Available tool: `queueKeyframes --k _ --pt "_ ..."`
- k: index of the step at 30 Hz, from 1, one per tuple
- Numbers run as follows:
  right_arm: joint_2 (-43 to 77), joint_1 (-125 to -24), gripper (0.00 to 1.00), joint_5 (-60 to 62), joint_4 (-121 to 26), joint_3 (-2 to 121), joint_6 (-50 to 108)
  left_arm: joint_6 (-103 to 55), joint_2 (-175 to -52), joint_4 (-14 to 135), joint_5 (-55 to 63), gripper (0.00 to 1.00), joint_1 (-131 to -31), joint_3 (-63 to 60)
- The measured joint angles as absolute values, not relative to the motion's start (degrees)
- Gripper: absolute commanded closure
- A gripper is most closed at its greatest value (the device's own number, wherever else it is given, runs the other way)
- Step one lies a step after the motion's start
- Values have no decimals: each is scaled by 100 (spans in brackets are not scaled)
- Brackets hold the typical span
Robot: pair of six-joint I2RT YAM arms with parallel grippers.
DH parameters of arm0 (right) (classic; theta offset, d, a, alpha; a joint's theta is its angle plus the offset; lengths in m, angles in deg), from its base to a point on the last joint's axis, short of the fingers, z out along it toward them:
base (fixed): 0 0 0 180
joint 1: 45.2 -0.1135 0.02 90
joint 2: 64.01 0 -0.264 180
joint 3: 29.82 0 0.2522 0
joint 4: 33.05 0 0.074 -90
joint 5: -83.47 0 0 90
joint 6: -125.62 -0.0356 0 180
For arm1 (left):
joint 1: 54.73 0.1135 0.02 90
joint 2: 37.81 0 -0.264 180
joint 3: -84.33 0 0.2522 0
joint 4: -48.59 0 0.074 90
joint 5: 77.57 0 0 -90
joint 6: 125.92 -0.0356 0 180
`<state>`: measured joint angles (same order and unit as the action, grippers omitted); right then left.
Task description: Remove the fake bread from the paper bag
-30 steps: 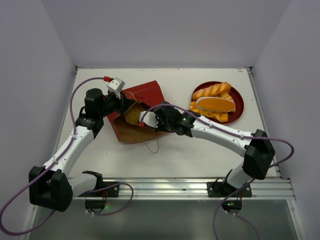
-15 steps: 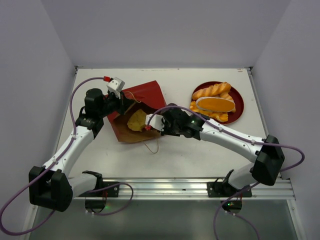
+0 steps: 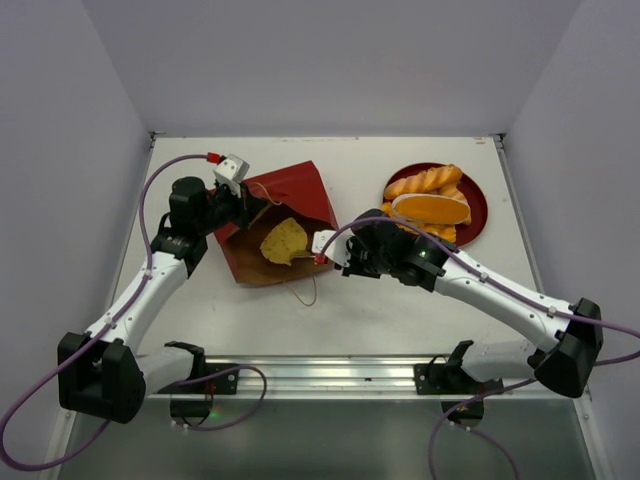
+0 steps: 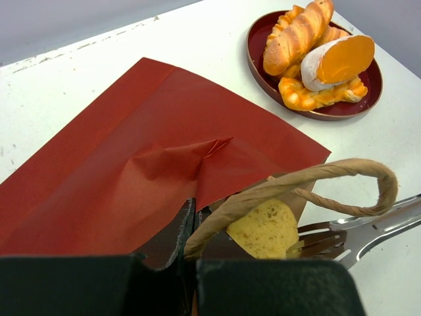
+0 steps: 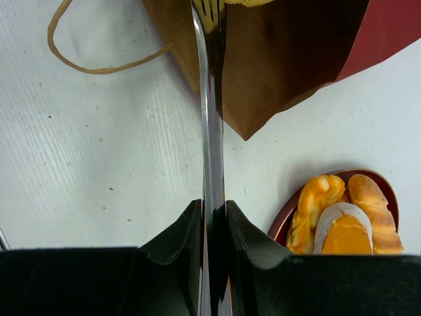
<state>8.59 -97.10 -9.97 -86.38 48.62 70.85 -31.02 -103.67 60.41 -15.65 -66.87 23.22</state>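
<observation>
The paper bag (image 3: 291,189) lies on its side, red outside and brown inside, with its mouth towards the right arm. My left gripper (image 3: 243,206) is shut on the rim of the paper bag (image 4: 145,151), close to the root of a tan loop handle (image 4: 299,186). My right gripper (image 3: 336,250) is shut on a pair of metal tongs (image 5: 212,131). The tongs (image 4: 358,229) pinch a flat yellow piece of fake bread (image 3: 283,240) at the bag's mouth. That piece (image 4: 266,227) shows just under the handle.
A round red plate (image 3: 479,206) at the back right holds several orange-golden pastries (image 3: 428,183); the same plate (image 4: 258,64) appears in the left wrist view. A second loop handle (image 5: 99,64) lies loose on the white table in front of the bag.
My right arm has drawn back to the right with the tongs, pulling the yellow bread piece from deep in the bag to its mouth. The left arm has not moved.
</observation>
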Motion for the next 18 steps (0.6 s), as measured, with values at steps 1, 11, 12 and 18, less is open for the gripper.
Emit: queueKeyframes --k 1,11,12,18 --pt "795 -9701 100 -973 -8658 4821 7100 -3102 -10367 6041 -1560 100 -6687 2322" --pt "-59 -9568 100 -676 -8977 4430 7268 -3104 -10369 6039 -1475 100 -6687 2324" --pt "-147 -9548 100 -652 -9010 4401 7281 -3102 -10369 6039 -1453 100 -6687 2324" --pt "-553 -9448 100 -488 -9154 4305 7351 -3102 -10398 6037 -1359 100 -6687 2335"
